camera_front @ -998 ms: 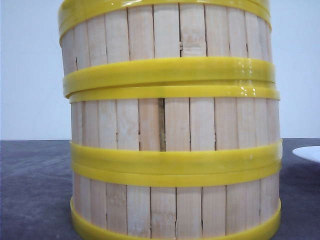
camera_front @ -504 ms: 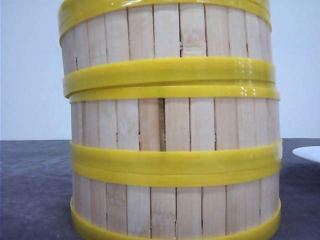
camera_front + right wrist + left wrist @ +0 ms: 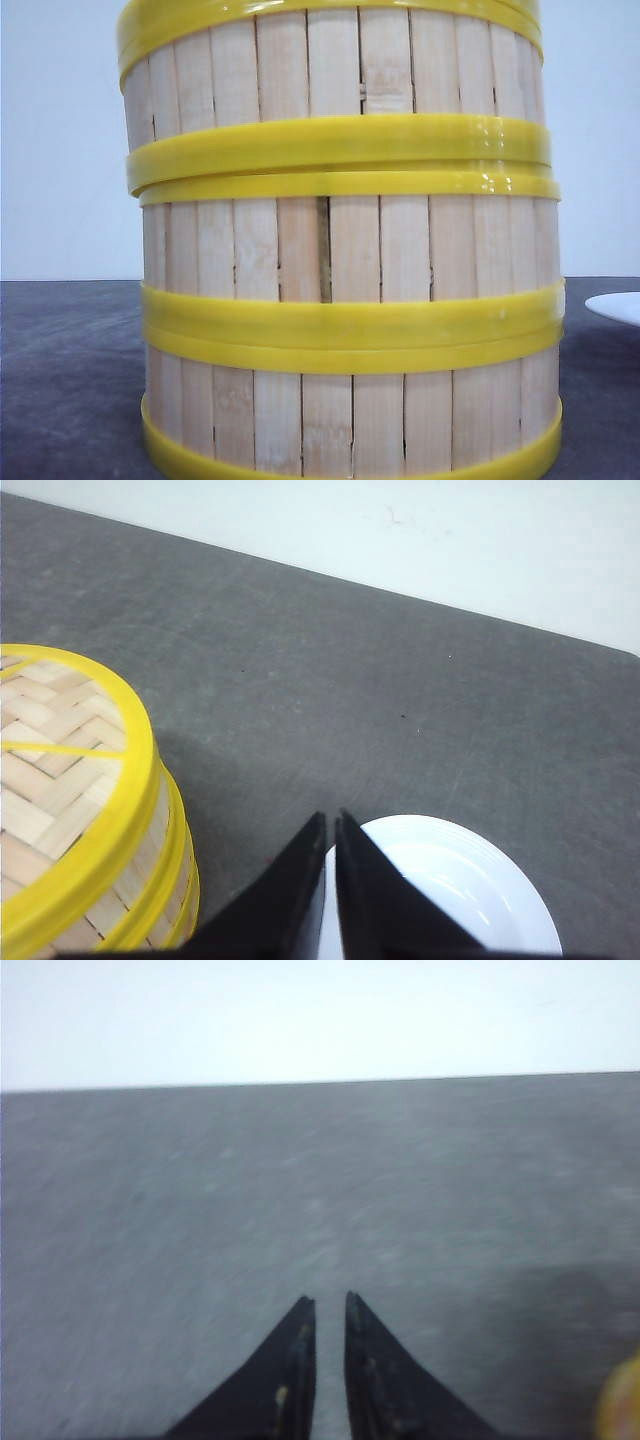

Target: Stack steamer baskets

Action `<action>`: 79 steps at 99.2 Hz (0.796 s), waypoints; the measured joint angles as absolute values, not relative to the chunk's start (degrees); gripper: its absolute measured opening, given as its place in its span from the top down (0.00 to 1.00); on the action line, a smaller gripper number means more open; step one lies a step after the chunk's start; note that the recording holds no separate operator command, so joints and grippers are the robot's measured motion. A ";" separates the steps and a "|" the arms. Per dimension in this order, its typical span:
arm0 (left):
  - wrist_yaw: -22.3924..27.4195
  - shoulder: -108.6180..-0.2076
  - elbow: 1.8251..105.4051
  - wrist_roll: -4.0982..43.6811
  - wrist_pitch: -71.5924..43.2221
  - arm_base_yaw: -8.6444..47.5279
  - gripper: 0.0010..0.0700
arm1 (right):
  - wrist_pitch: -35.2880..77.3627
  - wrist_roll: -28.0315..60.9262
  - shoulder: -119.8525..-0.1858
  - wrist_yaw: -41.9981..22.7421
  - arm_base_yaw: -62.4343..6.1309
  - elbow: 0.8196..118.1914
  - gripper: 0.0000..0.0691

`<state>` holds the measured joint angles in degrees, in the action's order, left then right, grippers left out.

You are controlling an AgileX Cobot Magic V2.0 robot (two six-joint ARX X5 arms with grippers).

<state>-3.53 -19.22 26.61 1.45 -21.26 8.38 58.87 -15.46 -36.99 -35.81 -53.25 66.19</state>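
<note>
On the dark grey table [image 3: 70, 380], close before the front camera, three round steamer baskets [image 3: 345, 250] of pale vertical wooden slats with thick yellow plastic rings are seen stacked one upon another, filling most of the view; the yellow rings of neighbouring baskets are pressed together at each join. A white round plate [image 3: 615, 306] is glimpsed at the right edge, apart from the stack, and a pale wall [image 3: 60, 150] is seen behind.

From the left wrist, the left gripper [image 3: 330, 1305] is shown above bare grey table, its black fingers [image 3: 290, 1360] brought nearly together with only a narrow slit between them, and nothing is held. A blurred yellow patch is caught at the frame's corner; what it is cannot be told.

From the right wrist, the right gripper [image 3: 332, 820] is seen with its fingers almost touching and nothing grasped, poised over the rim of the white plate. The stack is seen just beside the plate, topped by a woven bamboo surface ringed in yellow [image 3: 60, 780].
</note>
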 joint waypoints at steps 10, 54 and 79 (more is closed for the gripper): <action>-3.53 -14.31 17.87 1.19 -16.49 5.23 0.98 | 58.87 -15.46 -36.99 -35.81 -53.25 66.19 0.98; -3.51 -0.47 1.87 -2.24 -10.41 3.46 0.98 | 58.87 -15.46 -36.99 -35.79 -53.25 66.19 0.98; -3.51 -0.23 1.87 -2.35 -10.44 3.40 0.98 | 58.87 -15.46 -36.99 -35.81 -53.25 66.19 0.98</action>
<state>-3.51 -0.23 1.87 -2.35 -10.44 3.40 58.87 -15.46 -36.99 -35.81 -53.25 66.19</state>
